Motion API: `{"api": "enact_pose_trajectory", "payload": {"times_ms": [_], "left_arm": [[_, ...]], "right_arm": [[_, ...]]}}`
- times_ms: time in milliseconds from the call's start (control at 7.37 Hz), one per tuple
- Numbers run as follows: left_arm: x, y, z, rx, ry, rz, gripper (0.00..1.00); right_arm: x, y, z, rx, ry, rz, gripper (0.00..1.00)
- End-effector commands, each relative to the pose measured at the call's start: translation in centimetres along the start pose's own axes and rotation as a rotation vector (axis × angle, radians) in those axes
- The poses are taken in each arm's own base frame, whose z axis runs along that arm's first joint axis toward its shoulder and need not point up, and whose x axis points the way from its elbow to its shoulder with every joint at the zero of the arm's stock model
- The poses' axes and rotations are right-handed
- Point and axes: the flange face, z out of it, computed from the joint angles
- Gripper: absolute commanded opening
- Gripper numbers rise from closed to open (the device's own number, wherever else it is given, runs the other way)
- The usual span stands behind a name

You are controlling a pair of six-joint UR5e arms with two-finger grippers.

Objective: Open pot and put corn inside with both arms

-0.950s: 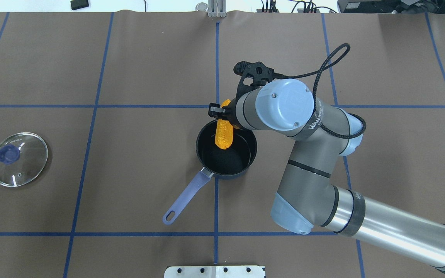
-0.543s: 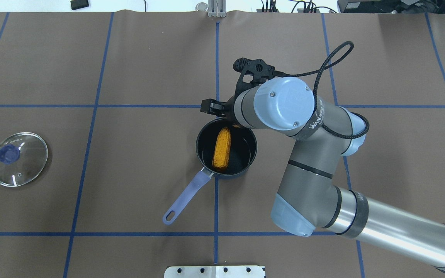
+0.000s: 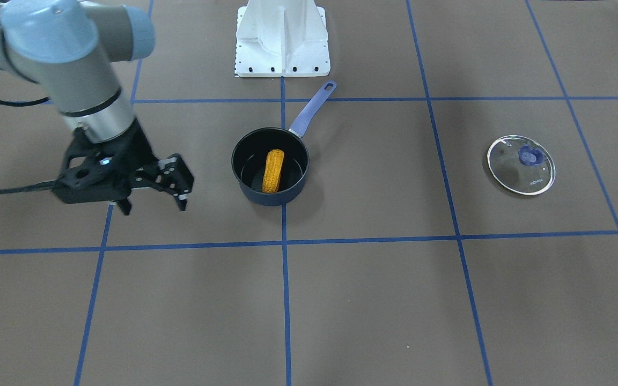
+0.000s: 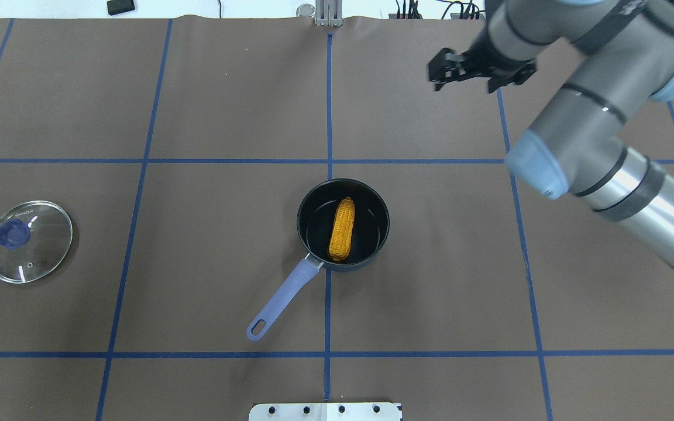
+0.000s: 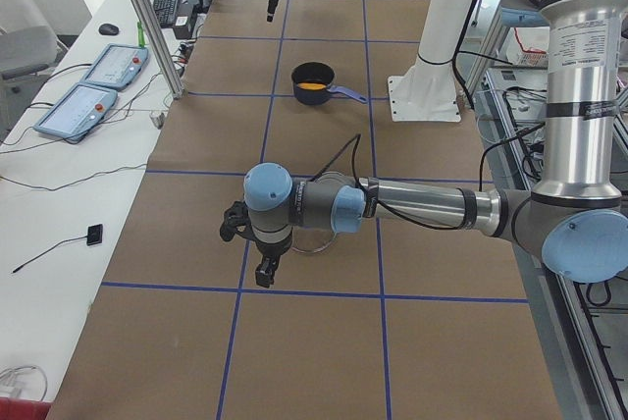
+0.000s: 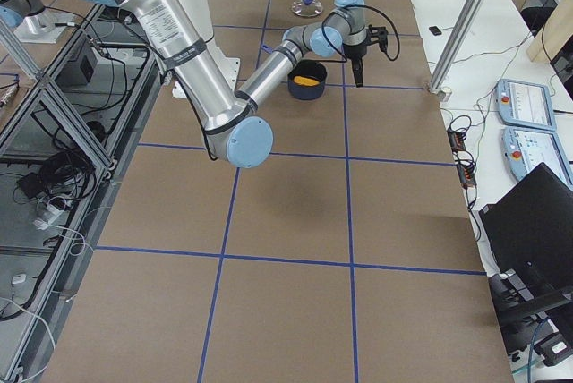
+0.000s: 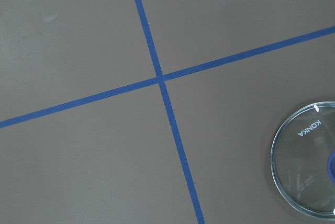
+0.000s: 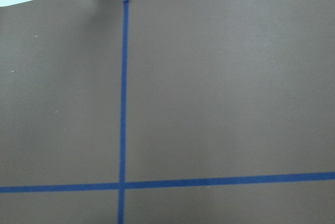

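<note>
In the middle of the table, inside the dark saucepan (image 4: 305,222), the corn (image 4: 341,229) lies flat on the bottom, its narrow tip pointing away from my base. The pan's purple handle (image 4: 281,301) points back toward me. My right gripper (image 3: 153,206) hangs over the brown mat (image 4: 196,263), well apart from the pan on my right side, fingers spread wide with nothing between them. My left gripper (image 5: 263,273) shows only from the side camera, near the glass lid (image 4: 28,241), which lies flat, far from the pan; I cannot tell whether those fingers are spread or pressed together.
</note>
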Motion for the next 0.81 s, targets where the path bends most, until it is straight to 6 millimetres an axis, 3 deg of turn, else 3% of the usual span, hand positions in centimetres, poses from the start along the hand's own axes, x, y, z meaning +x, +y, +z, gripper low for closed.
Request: {"api": "enact_pose_trajectory", "payload": {"times_ms": [0,136,271,407,543,679], "left_arm": [[-0.3,-0.2,0.3,-0.013,0.011,-0.054,0.99],[-0.2,0.3,0.6,-0.014,0.041,-0.097,0.99],[-0.2,0.5,0.5,-0.012,0.041,-0.088,0.99],[-0.3,1.1,0.6,-0.014,0.032,-0.086,0.99],[-0.4,2.0,0.8,-0.019,0.033,-0.089,0.99],[-0.1,2.4,0.6,-0.016,0.031,-0.086,0.99]], "right_arm": [[18.9,-2.1,-0.3,-0.077,0.094,-0.117,1.0],[26.0,-0.7,-1.4,-0.114,0.073,-0.142,1.0],[33.1,2.1,-2.0,-0.154,0.048,-0.148,1.0],[38.0,4.6,-2.5,-0.17,0.058,-0.114,1.0],[41.6,6.9,-2.9,-0.182,0.072,-0.057,1.0],[43.7,8.0,-3.3,-0.191,0.08,-0.035,1.0]]}}
